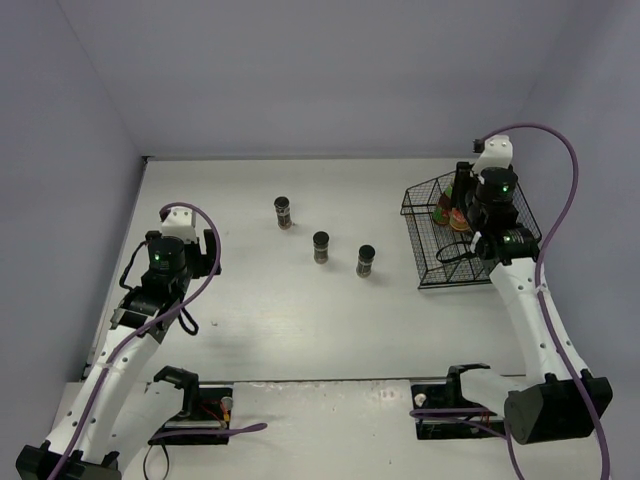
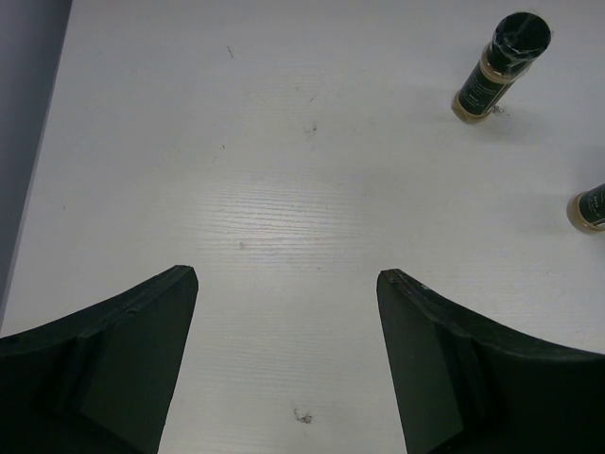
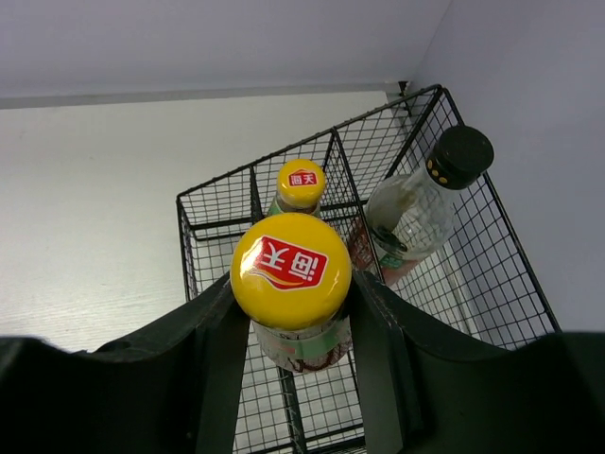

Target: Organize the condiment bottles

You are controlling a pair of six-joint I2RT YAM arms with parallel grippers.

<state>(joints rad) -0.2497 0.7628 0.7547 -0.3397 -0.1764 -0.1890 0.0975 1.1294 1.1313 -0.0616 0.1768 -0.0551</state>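
Note:
My right gripper (image 3: 293, 303) is shut on a sauce bottle with a yellow cap (image 3: 291, 268) and holds it upright over the black wire basket (image 3: 214, 190). A second yellow-capped sauce bottle (image 3: 302, 183) stands in the basket just behind it. The tall clear glass bottle with a black cap (image 3: 422, 206) leans in the basket's right compartment. Three short dark spice jars (image 1: 284, 211) (image 1: 321, 246) (image 1: 366, 261) stand in a diagonal row on the table. My left gripper (image 2: 286, 279) is open and empty above bare table, left of the jars; two jars show at the right.
The basket (image 1: 430, 282) stands at the right side of the table under my right arm (image 1: 520, 290). Walls close the table at the back, left and right. My left arm (image 1: 165, 265) is over the left side.

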